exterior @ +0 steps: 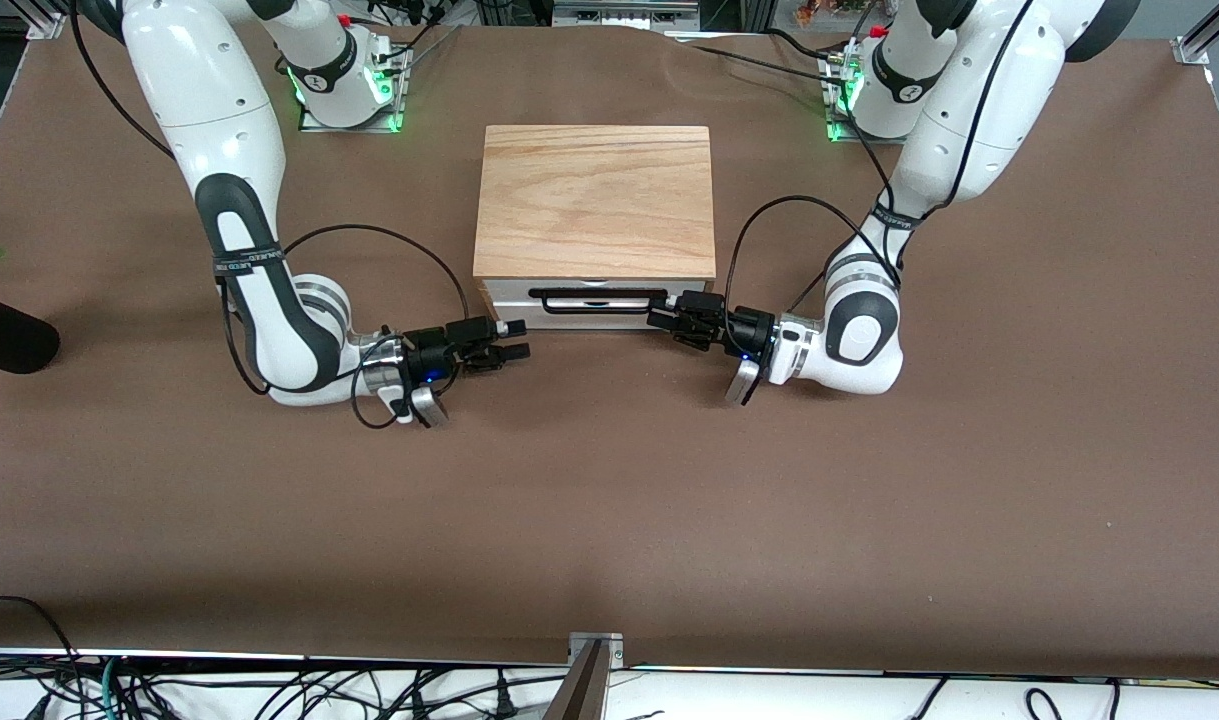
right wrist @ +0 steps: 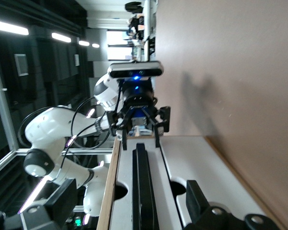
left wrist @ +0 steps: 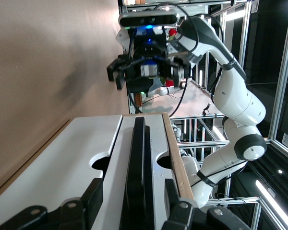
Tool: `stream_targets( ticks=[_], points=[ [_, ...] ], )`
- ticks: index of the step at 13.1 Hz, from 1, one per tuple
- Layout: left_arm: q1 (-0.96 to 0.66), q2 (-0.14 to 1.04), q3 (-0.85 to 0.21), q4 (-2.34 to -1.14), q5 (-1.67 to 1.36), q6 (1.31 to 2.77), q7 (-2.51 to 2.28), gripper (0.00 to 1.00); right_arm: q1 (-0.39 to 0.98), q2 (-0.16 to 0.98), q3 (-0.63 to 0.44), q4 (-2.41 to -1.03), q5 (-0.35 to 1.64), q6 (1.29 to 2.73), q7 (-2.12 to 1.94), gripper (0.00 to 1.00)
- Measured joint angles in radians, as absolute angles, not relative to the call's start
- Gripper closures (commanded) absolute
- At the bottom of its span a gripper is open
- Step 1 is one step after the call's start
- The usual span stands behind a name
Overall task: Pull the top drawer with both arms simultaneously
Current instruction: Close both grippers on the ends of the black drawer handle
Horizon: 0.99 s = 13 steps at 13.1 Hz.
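Note:
The top drawer (exterior: 589, 318) sits shut under the cabinet's oak top (exterior: 597, 200), its white front facing the front camera, with the black wire handle (exterior: 597, 297) across it. My left gripper (exterior: 661, 319) is open at the handle's end toward the left arm. In the left wrist view (left wrist: 134, 206) its fingers (left wrist: 92, 195) straddle the handle (left wrist: 137, 158). My right gripper (exterior: 516, 339) is open just off the handle's other end, a little lower in the front view. In the right wrist view (right wrist: 129, 203) its fingers (right wrist: 198, 201) flank the handle (right wrist: 144, 182).
The brown table (exterior: 609, 520) stretches wide in front of the cabinet. A black object (exterior: 9, 342) lies at the table's edge at the right arm's end. A metal post (exterior: 594, 665) and cables run along the front edge.

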State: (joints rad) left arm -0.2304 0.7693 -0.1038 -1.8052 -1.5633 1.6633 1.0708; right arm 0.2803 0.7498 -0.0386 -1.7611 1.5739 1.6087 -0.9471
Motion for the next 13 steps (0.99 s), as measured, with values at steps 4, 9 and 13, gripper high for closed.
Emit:
stream_targets(
  ticks=[4,9,13],
  points=[
    [-0.242,0.770,-0.104,-1.805,-1.568,1.665,1.070,0.96,0.281,0.749,-0.006,-1.810,1.585,1.601,-0.980,0.13],
    [-0.241,0.769,-0.104,-1.805,-1.572,1.659,1.047,1.00,0.288,0.747,0.003,-1.833,1.600,1.602,-1.010,0.75],
    [-0.241,0.769,-0.104,-1.806,-1.572,1.659,1.047,1.00,0.288,0.747,0.003,-1.837,1.605,1.602,-1.031,0.89]
  ],
)
